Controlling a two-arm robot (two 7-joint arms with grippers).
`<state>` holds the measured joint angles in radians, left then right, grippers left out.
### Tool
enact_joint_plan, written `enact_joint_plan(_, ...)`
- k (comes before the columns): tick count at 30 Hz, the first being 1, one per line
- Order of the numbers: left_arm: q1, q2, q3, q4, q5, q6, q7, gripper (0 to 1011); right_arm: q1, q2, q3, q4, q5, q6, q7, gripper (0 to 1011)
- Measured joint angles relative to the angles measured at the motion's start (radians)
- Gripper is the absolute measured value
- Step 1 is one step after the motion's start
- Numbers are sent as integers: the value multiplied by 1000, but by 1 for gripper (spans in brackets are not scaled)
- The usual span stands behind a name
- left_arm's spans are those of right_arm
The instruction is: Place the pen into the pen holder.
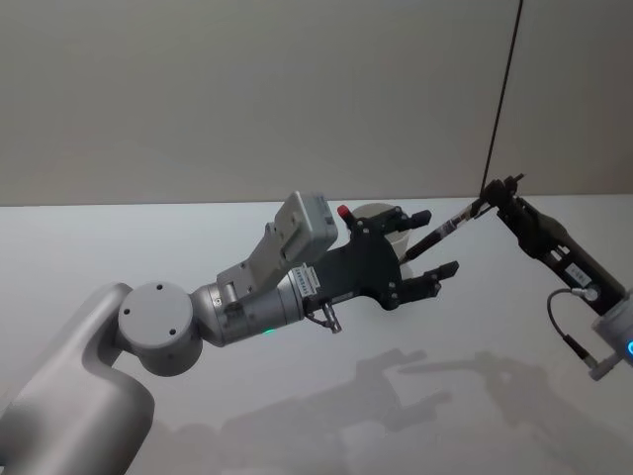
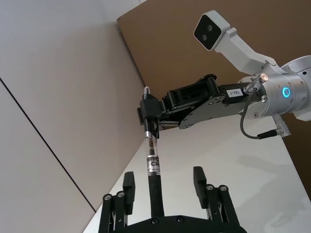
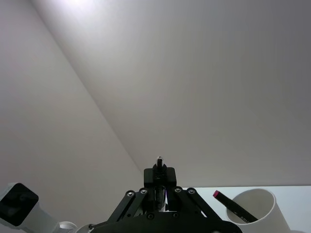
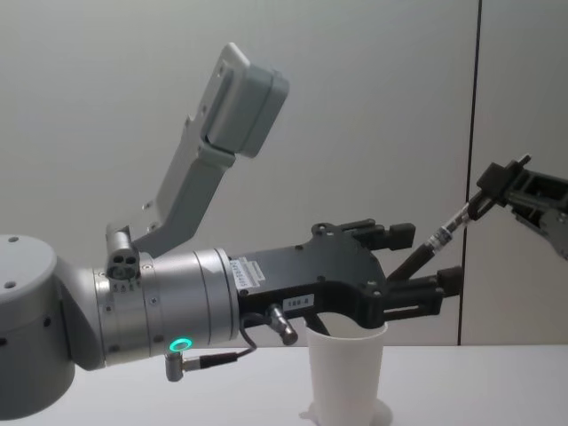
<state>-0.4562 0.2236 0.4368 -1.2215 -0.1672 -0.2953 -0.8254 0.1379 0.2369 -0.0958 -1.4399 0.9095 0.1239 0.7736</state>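
Left arm [image 4: 133, 311] bulk fills the lower left of the chest view, its brushed-metal wrist barrel nearest my camera, with a smooth grey camera housing rising toward the upper centre. From it the left gripper [image 1: 427, 253] extends to centre frame in the head view, matte black and plate-built, its jaws spread wide with the lower end of the pen lying in the gap between them, no longer clamped.

I judge the step in hand to be a transfer of the pen from left to right. To do it well, I would keep the right jaws closed on the pen's upper end and the left jaws open while the pen is drawn clear, keeping the pen's axis steady so it does not pivot.

At the right edge of the head view the right gripper [image 1: 500, 194], black and slender, pinches the upper end of the pen.

Bottom centre in the chest view stands the pen holder [image 4: 347, 373], a smooth white tapered cup with a flared base, directly beneath the left gripper. A red-capped marker [image 3: 231, 204] leans inside it.

Smallest is the pen [image 2: 152, 167]: a slim cylinder, clear printed barrel above, black grip below, held aloft over the table [image 1: 148, 247], above and beside the holder.
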Motion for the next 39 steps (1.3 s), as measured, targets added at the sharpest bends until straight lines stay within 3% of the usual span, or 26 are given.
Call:
enact_joint_plan(4, 0, 0, 0, 0, 0, 0, 0, 880, 7, 5, 0, 3, -16, -13, 0, 123)
enact_joint_plan(10, 0, 0, 0, 0, 0, 0, 0, 999, 23, 17, 5, 15, -44, -38, 3, 123)
enact_joint_plan(28, 0, 0, 0, 0, 0, 0, 0, 1004, 96, 53, 25, 73, -135, -97, 18, 123)
enact_joint_plan(39, 0, 0, 0, 0, 0, 0, 0, 1004, 174, 47, 6, 122, -232, -116, 14, 123)
